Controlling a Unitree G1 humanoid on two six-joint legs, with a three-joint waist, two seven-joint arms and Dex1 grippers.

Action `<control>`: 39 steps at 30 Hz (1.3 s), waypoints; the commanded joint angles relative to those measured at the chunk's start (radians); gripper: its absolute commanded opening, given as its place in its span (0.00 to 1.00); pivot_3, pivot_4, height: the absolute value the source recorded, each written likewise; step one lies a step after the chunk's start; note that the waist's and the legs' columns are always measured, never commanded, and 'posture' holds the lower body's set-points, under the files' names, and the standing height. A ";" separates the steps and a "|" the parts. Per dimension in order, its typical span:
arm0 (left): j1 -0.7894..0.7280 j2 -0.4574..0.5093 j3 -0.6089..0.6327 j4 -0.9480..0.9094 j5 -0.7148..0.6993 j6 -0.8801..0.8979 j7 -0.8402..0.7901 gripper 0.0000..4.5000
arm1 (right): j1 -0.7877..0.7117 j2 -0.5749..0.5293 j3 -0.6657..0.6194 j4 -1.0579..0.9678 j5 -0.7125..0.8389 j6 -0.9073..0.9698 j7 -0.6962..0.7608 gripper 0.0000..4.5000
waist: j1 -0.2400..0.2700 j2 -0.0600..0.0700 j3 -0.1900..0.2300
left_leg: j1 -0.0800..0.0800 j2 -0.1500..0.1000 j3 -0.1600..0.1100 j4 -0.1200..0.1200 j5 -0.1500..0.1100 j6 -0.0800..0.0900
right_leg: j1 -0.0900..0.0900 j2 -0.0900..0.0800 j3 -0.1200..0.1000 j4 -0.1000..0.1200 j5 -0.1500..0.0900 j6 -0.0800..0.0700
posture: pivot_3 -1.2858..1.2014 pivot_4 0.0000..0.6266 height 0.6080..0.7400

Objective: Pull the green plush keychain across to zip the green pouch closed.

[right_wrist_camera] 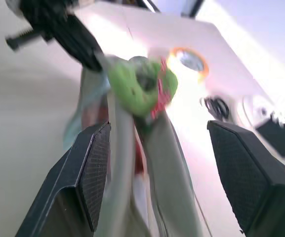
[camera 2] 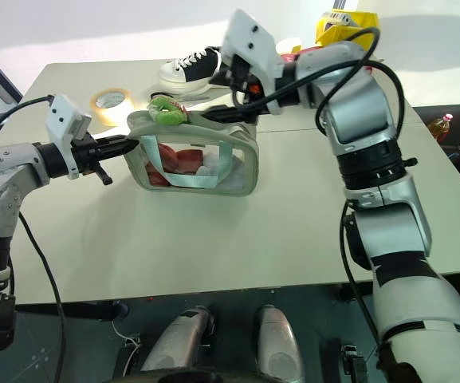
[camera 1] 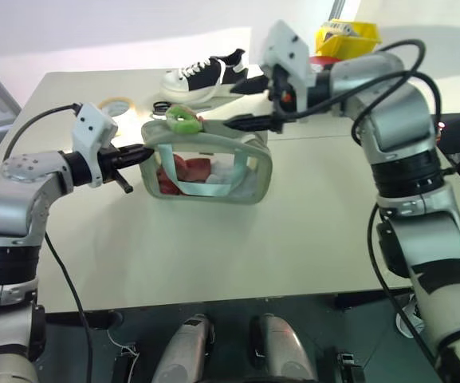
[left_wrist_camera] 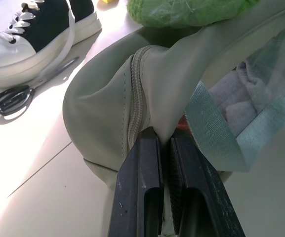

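The green pouch (camera 1: 249,171) stands on the table, its clear side showing red and white contents and a teal strap. The green plush keychain (camera 1: 183,120) rests on the pouch's top at its left end, seen close in the right wrist view (right_wrist_camera: 137,86). My left gripper (camera 1: 138,153) is shut on the pouch's left end, pinching the fabric beside the zipper (left_wrist_camera: 137,98). My right gripper (right_wrist_camera: 164,168) hovers open over the pouch's top right, its fingers (camera 1: 249,124) pointing left toward the keychain, apart from it and holding nothing.
A black-and-white sneaker (camera 1: 206,76) and scissors (left_wrist_camera: 11,98) lie behind the pouch. A yellow tape roll (camera 1: 116,105) sits at the back left, a yellow bin (camera 1: 347,38) at the back right. A seam crosses the table (camera 1: 317,239) behind the pouch.
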 commanded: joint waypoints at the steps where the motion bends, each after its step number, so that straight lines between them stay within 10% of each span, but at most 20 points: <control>1: -0.005 0.004 0.001 -0.034 0.003 -0.006 -0.003 0.00 | -0.018 0.097 0.027 0.049 -0.013 -0.070 -0.044 0.71 | -0.001 0.000 0.000 | 0.000 0.000 0.000 0.000 0.000 0.000 | 0.000 0.000 0.000 0.000 0.000 0.000 | 0.52 0.24 1.00; 7: 0.011 0.010 0.013 -0.052 0.000 0.002 -0.001 0.00 | -0.042 0.178 0.055 0.186 -0.065 -0.164 -0.076 0.71 | 0.003 0.000 0.000 | 0.000 -0.001 0.000 0.001 0.000 0.000 | 0.000 0.000 0.001 0.000 0.001 0.001 | 0.52 0.24 1.00; 15: 0.023 0.010 0.020 -0.065 -0.003 0.007 0.003 0.00 | -0.058 0.176 0.045 0.236 -0.086 -0.199 -0.069 0.01 | 0.000 0.000 0.000 | 0.000 -0.001 0.001 0.000 0.000 0.000 | -0.001 0.001 0.002 0.001 0.001 0.001 | 0.52 0.24 1.00; 27: 0.015 0.003 0.015 -0.059 -0.004 0.007 0.003 0.00 | -0.021 -0.092 -0.043 0.047 -0.131 -0.116 -0.122 0.01 | 0.005 0.000 0.000 | 0.000 -0.001 0.001 0.000 -0.001 0.000 | -0.001 0.000 0.003 0.000 0.001 0.001 | 0.52 0.24 1.00; 39: -0.001 0.004 0.000 -0.041 -0.003 0.007 -0.003 0.00 | 0.351 -0.274 -0.067 -0.022 -0.258 -0.029 -0.351 0.01 | 0.003 -0.001 0.000 | 0.000 0.000 0.004 0.000 -0.001 0.001 | -0.001 0.000 0.004 0.000 0.001 0.001 | 0.52 0.24 1.00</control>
